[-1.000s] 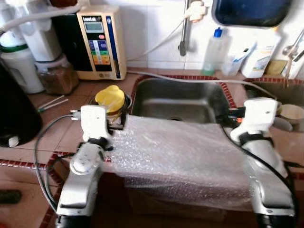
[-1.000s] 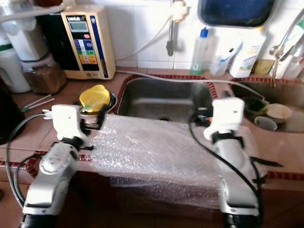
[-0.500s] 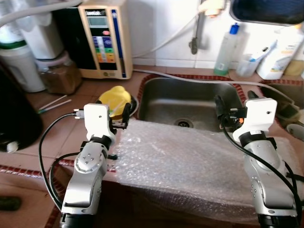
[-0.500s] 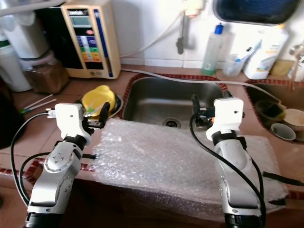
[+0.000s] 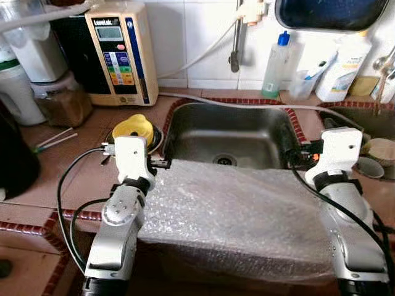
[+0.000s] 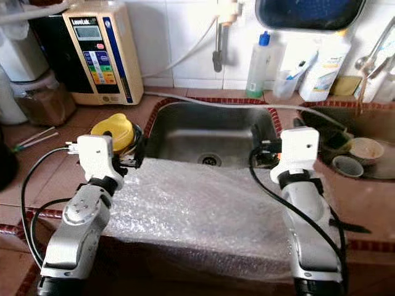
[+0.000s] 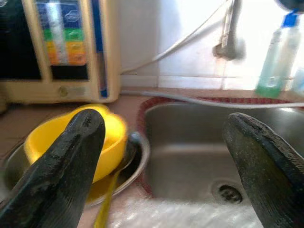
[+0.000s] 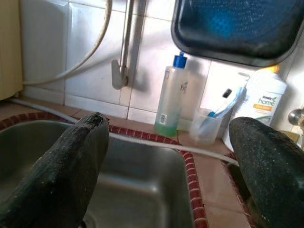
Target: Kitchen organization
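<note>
Hovering L gripper [image 7: 161, 156] & R gripper [image 8: 171, 156], fingers spread, bubble wrap [image 5: 241, 216] below, sink [image 5: 228, 132] ahead

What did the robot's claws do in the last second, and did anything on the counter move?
Not much. Both arms stayed over the bubble wrap by the sink, with short moves of their own. The left claw and right claw are open and have picked up nothing. The yellow bowl and the bottles behind the sink kept their places.
</note>
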